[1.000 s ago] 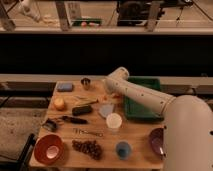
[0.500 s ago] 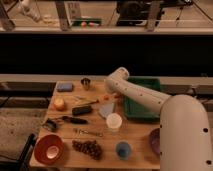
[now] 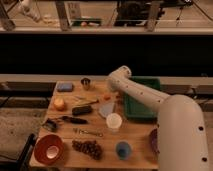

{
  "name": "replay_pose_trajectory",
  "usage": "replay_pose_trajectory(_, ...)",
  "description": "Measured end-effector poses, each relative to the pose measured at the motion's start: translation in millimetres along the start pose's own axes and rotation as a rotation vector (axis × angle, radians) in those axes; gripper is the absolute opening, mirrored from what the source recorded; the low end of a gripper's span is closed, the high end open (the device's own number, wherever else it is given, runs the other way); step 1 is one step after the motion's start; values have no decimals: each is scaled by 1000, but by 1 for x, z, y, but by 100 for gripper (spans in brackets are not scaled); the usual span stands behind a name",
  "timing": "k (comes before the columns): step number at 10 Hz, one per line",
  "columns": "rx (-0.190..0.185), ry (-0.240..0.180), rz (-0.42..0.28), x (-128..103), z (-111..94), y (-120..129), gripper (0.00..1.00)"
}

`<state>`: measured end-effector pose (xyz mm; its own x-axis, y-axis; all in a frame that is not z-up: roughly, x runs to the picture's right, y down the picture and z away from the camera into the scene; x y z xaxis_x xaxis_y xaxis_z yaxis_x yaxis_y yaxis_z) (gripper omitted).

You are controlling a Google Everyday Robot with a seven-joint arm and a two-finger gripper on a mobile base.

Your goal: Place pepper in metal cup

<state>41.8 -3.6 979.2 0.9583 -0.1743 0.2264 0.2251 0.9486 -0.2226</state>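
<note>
The white arm (image 3: 140, 92) has edged left. Its claw (image 3: 106, 107) hangs mid wooden bench (image 3: 140, 137), just near of the slender orange-red pepper (image 3: 106, 96); I cannot tell whether it grips. Release only squarely above the small shiny steel cup (image 3: 86, 83), far-left.

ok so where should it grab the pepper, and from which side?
Likely across its narrow middle, from above: the pepper lies flat on the table, partly hidden by the gripper, which hangs just over it, near the metal cup.
</note>
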Motion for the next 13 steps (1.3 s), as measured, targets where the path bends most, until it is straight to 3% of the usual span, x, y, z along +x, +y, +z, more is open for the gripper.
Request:
replay_pose_trajectory(4,-62,-66,31,-9,6,8,80)
replay_pose_trajectory(7,-89,-91,24,-19,12,12,80)
replay_pose_trajectory(10,-115,-81,23,-14,17,16,80)
replay_pose_trajectory(13,-116,-58,34,-4,18,14,73)
